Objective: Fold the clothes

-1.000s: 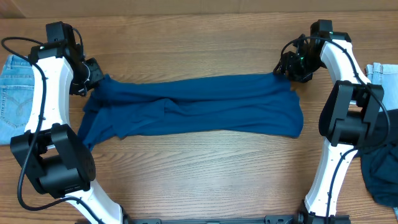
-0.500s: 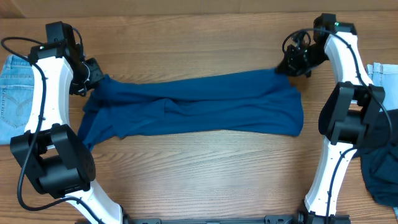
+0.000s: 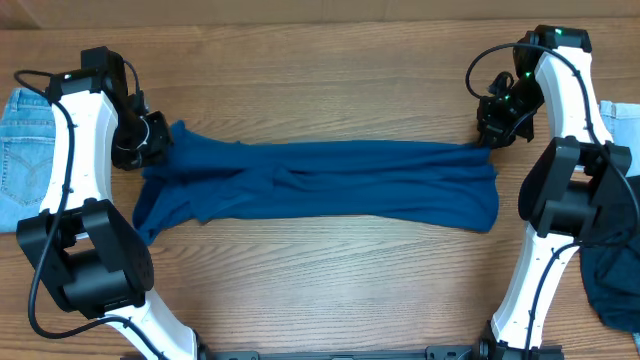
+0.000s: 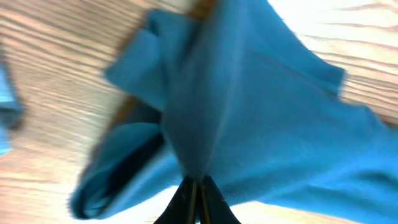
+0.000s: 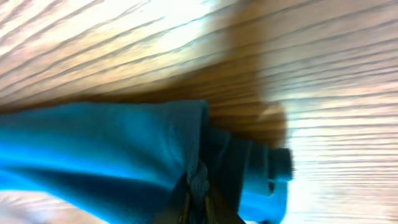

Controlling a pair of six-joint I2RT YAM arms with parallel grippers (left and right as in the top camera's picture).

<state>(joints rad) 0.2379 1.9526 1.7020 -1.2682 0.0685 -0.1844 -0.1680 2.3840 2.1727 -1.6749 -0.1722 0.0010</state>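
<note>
A deep blue jersey garment (image 3: pixel 320 183) lies stretched in a long wrinkled band across the wooden table. My left gripper (image 3: pixel 158 139) is shut on its left end; in the left wrist view the cloth (image 4: pixel 249 106) fans out from the closed left gripper (image 4: pixel 196 182). My right gripper (image 3: pixel 488 137) is shut on the garment's top right corner. The right wrist view shows a bunched fold of blue cloth (image 5: pixel 112 149) pinched in the right gripper (image 5: pixel 198 180).
Light-blue jeans (image 3: pixel 22 150) lie at the table's left edge. A dark garment (image 3: pixel 610 280) is heaped at the lower right, with a bit of pale denim (image 3: pixel 622 115) above it. Both arm bases stand near the front edge.
The right gripper closed on the garment's corner and pulled it right and toward the front. The left gripper shifted slightly. The garment is now drawn straighter and longer.
</note>
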